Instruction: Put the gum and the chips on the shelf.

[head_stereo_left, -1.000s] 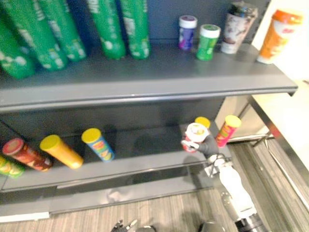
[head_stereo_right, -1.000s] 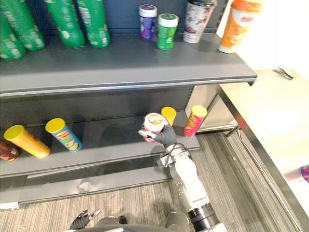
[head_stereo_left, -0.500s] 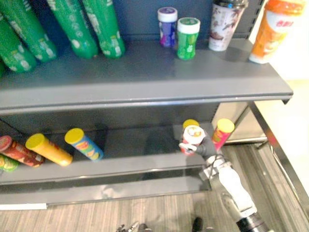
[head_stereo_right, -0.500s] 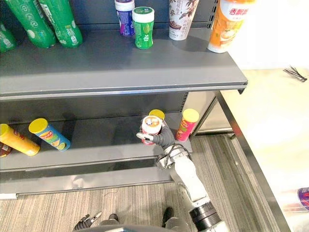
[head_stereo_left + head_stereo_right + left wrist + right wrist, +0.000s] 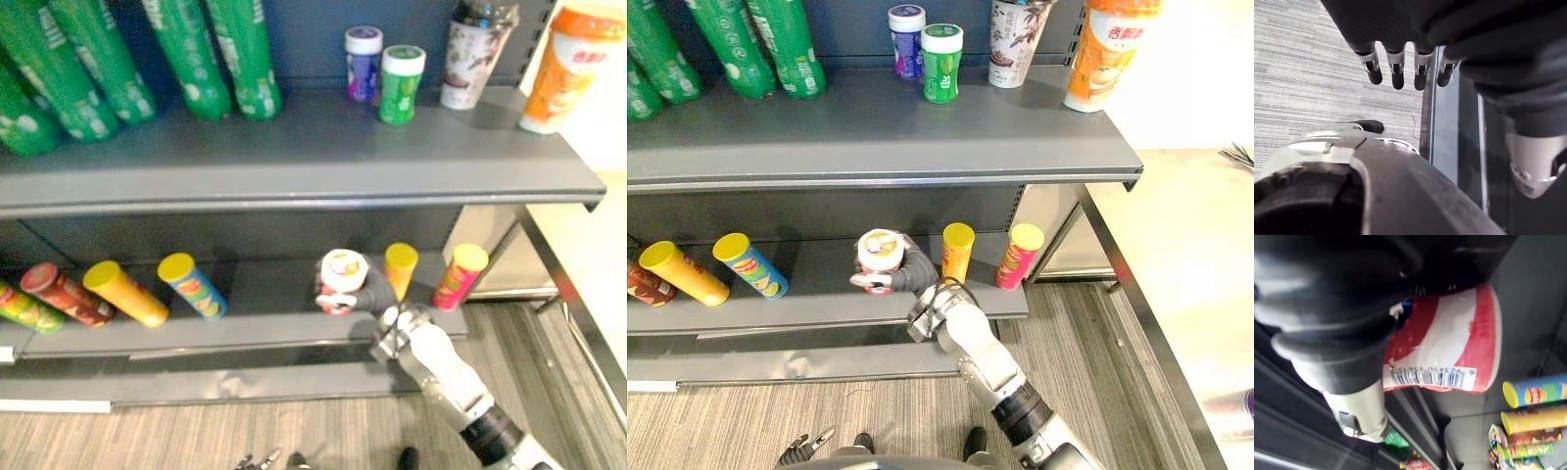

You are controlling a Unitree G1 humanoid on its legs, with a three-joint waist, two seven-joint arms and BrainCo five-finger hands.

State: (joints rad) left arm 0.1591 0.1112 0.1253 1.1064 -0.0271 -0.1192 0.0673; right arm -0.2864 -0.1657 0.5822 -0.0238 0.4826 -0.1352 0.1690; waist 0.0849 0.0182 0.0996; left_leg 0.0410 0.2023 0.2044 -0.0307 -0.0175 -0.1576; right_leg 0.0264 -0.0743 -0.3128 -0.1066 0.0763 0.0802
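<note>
My right hand is shut on a red-and-white gum jar with a pale lid. It holds the jar upright over the lower shelf, left of a yellow-lidded can. In the right wrist view the jar sits close against the hand's dark cover. Two gum jars, one purple and one green, stand on the upper shelf. My left hand hangs low over the carpet with its fingers straight and nothing in it.
On the lower shelf a pink can stands at the right, and blue, orange and red cans lean at the left. Green tubes and two tall cups line the upper shelf. A pale counter lies to the right.
My right hand has carried the gum jar leftward along the lower shelf, away from the yellow-lidded can. The camera has also shifted.
</note>
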